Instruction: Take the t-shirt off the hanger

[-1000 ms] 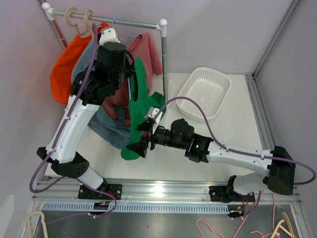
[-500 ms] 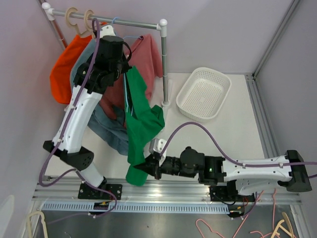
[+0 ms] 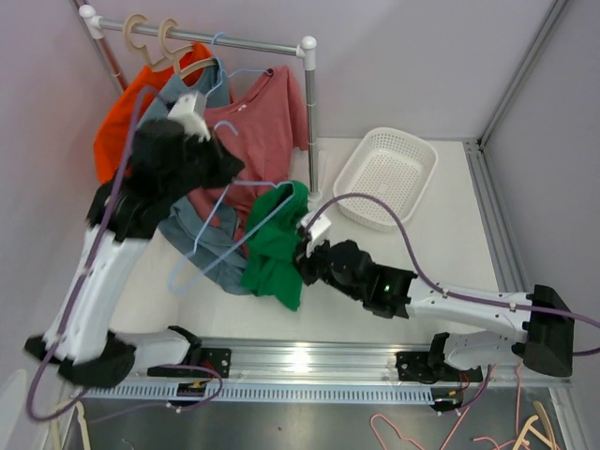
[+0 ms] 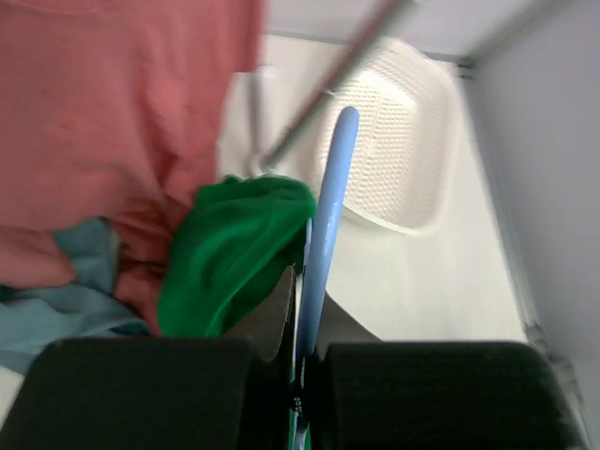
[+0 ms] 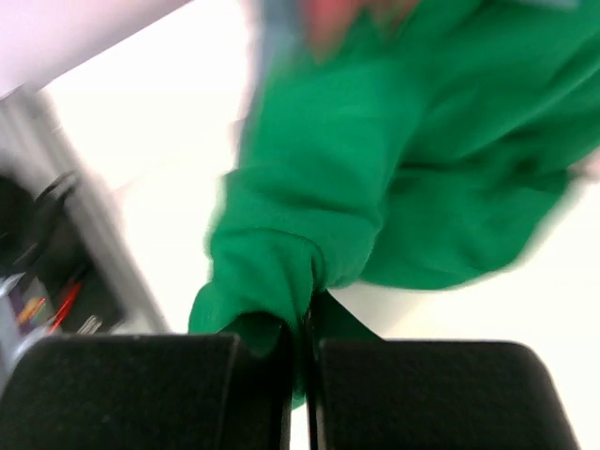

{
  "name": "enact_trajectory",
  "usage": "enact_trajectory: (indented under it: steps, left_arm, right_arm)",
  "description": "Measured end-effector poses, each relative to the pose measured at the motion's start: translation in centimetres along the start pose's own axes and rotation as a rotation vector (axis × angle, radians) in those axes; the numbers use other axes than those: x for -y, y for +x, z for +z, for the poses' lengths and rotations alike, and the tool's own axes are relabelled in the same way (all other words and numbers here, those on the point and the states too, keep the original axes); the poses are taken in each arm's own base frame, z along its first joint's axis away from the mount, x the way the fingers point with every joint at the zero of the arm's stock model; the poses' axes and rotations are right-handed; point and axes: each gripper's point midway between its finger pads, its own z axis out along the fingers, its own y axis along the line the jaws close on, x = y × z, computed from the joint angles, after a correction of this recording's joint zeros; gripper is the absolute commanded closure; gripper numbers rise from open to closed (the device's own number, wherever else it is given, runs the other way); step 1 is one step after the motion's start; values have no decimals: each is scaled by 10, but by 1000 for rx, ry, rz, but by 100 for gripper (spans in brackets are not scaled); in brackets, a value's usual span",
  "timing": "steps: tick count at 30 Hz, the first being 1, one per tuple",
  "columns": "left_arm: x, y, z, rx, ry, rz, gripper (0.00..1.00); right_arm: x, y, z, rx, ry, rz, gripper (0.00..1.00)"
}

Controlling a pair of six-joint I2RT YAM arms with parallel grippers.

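The green t-shirt point(image 3: 275, 251) hangs bunched in mid-air over the table, its top still draped on one end of the light blue hanger point(image 4: 328, 216). My right gripper point(image 3: 305, 255) is shut on a fold of the t-shirt point(image 5: 309, 187), with cloth pinched between the jaws of that gripper point(image 5: 307, 323). My left gripper point(image 3: 234, 172) is shut on the hanger, whose wire frame point(image 3: 196, 234) tilts down to the left, off the rail. In the left wrist view the blue bar runs up between the shut jaws of my left gripper point(image 4: 305, 314), the green t-shirt point(image 4: 234, 253) just left of it.
A clothes rail point(image 3: 234, 41) at the back carries an orange shirt point(image 3: 117, 131), a pink-red shirt point(image 3: 267, 122) and a grey-blue shirt point(image 3: 202, 242), plus wooden hangers point(image 3: 141, 37). Its right post point(image 3: 310, 122) stands near a white basket point(image 3: 386, 175).
My right gripper shut on the green t-shirt and pulled it down, then swung back toward the middle. The left arm carried the hanger down and toward the front, and the shirt slid mostly off.
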Motion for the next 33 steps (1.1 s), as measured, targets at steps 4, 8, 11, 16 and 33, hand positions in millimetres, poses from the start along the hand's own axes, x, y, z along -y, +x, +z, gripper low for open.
enact_trajectory:
  steps: [4, 8, 11, 16, 33]
  left_arm:
    - [20, 31, -90, 53, 248, 37, 99]
    - [13, 44, -171, 191, 389, 91, 99]
    - [-4, 52, -221, 323, 426, 103, 99]
    - [-47, 75, -240, 448, 338, 61, 99]
    - [-69, 106, -161, 290, 166, 10, 99]
  right_arm:
    - [65, -28, 4, 14, 199, 95, 100]
    - [125, -54, -3, 55, 356, 186, 100]
    - [141, -58, -11, 65, 402, 198, 100]
    - [152, -113, -35, 173, 429, 139, 100]
    - [315, -444, -108, 946, 562, -61, 100]
